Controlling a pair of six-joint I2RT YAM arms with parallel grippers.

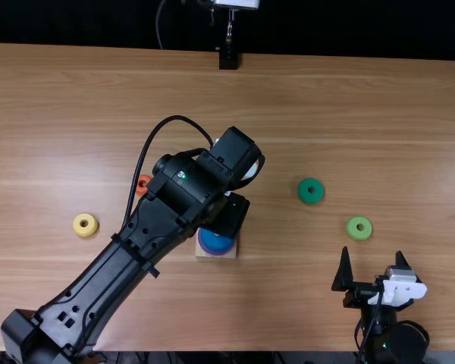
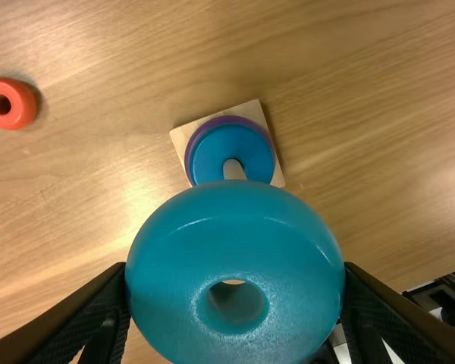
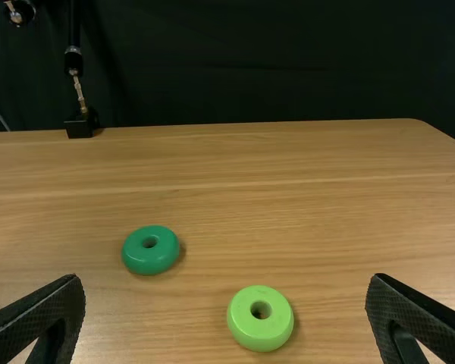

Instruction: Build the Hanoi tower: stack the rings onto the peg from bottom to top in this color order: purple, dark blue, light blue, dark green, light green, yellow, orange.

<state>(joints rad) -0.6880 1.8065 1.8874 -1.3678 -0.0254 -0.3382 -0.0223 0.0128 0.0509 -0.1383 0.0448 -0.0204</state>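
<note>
Lt-blue ring [image 2: 235, 216] btwn L gripper's [image 1: 230, 215] fingers, prob. nr peg [image 2: 233, 171].

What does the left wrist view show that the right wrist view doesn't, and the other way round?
Left wrist view: a glossy light blue ring held in the left end effector, a square wooden base with an upright peg, a purple ring under a dark blue ring on it, and a small orange ring.

Right wrist view: a dark green ring, a light green ring and a black curtain.

Both: the light brown wooden table and flat black fingers.
</note>
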